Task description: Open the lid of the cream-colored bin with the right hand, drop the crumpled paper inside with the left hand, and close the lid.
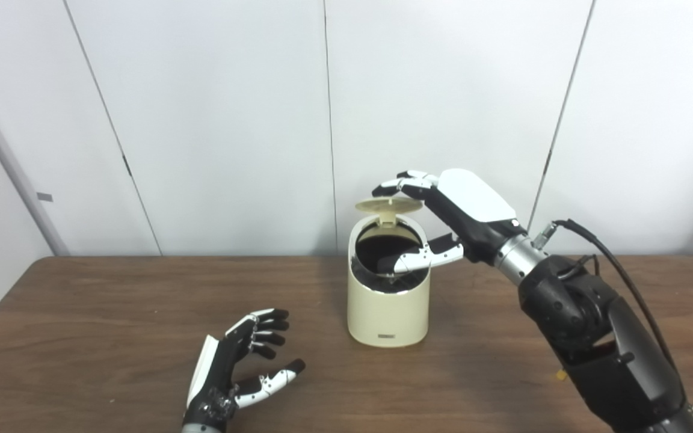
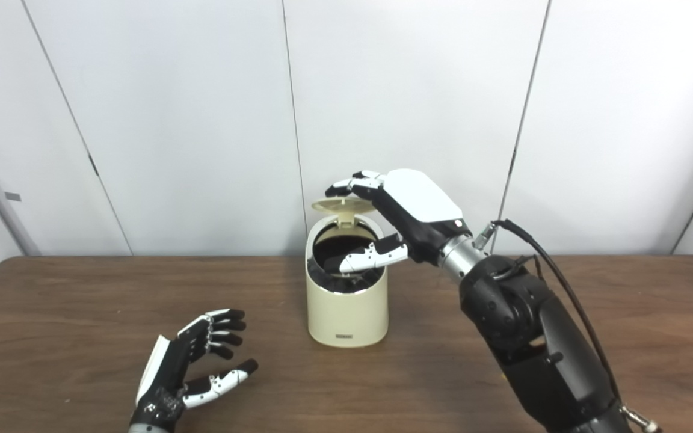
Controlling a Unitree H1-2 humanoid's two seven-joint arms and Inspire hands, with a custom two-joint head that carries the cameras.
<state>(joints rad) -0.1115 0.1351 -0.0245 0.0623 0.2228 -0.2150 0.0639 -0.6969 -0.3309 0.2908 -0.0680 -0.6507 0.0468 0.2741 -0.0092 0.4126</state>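
The cream-colored bin [image 1: 388, 313] stands upright at the middle of the brown table [image 1: 112, 313]. Its round lid [image 1: 388, 205] is swung up, nearly level above the dark opening. My right hand [image 1: 461, 207] reaches over the bin from the right, its fingertips [image 1: 397, 183] lying on top of the lid. The thumb [image 1: 428, 257] stretches across the front of the opening, well below the lid. My left hand [image 1: 241, 361] hovers above the table at the front left, palm turned inward, fingers spread and empty. No crumpled paper shows anywhere; the bin's inside is too dark to read.
White wall panels [image 1: 232, 120] stand right behind the table's far edge. A black cable [image 1: 611, 258] loops off my right forearm. Bare tabletop lies between the left hand and the bin.
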